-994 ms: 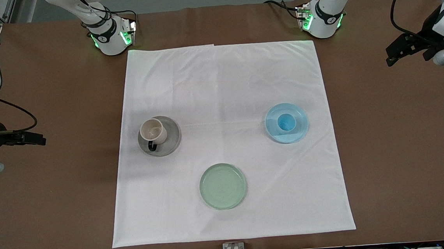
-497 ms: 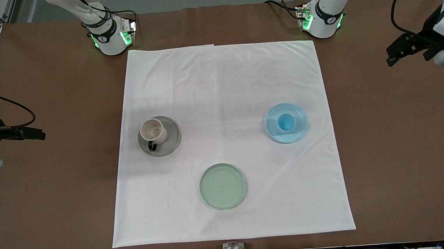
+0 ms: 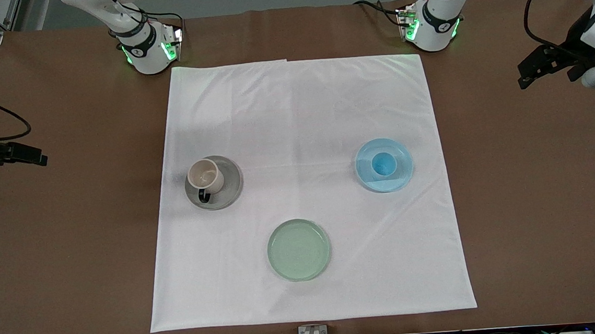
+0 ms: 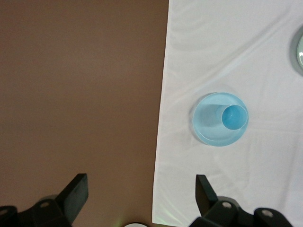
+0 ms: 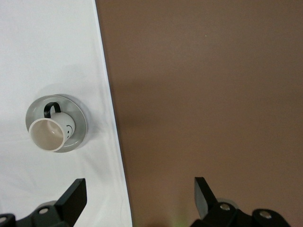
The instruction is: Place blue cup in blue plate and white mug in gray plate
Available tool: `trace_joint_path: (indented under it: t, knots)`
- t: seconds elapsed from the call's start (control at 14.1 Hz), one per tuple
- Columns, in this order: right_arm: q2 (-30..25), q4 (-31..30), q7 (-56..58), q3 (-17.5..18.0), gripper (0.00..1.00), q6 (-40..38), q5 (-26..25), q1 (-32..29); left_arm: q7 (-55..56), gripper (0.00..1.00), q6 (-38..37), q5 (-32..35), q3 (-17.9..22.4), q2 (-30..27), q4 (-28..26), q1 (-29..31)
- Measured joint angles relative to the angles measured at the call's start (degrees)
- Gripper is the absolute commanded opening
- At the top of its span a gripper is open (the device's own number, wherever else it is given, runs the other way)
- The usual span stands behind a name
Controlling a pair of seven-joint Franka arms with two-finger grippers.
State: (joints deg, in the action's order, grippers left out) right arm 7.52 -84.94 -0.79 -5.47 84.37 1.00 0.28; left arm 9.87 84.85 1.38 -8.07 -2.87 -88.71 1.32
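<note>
The white mug (image 3: 205, 175) stands upright in the gray plate (image 3: 231, 186) toward the right arm's end of the white cloth, its black handle pointing to the front camera. The blue cup (image 3: 383, 164) stands in the blue plate (image 3: 403, 169) toward the left arm's end. My right gripper (image 3: 39, 159) is open and empty over the bare table off the cloth. My left gripper (image 3: 525, 79) is open and empty over the bare table at the left arm's end. The right wrist view shows the mug (image 5: 46, 135) on the gray plate (image 5: 79, 119). The left wrist view shows the cup (image 4: 235, 117) in the blue plate (image 4: 206, 126).
A pale green plate (image 3: 299, 249) lies empty on the white cloth (image 3: 298, 109), nearer to the front camera than both other plates. Brown table (image 3: 530, 198) surrounds the cloth. The two arm bases stand along the table's edge farthest from the front camera.
My right gripper has pulled away from the gray plate, farther off the cloth and toward the arm bases' edge. The left arm has hardly moved. Mug, cup and plates are still.
</note>
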Motion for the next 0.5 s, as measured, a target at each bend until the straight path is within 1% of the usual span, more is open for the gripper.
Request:
trace_joint_path:
  t: [0.21,0.5]
  knots:
    - [-5.2,-3.83,0.0,0.06,1.0,-0.29,0.0,-0.07,0.0,1.0,0.04,0.0,-0.02,0.0,0.0,0.0]
    - [-9.14,-4.6,0.01,0.38,1.0,-1.75,-0.01,-0.07,0.0,1.0,0.04,0.0,-0.02,0.0,-0.01,0.0]
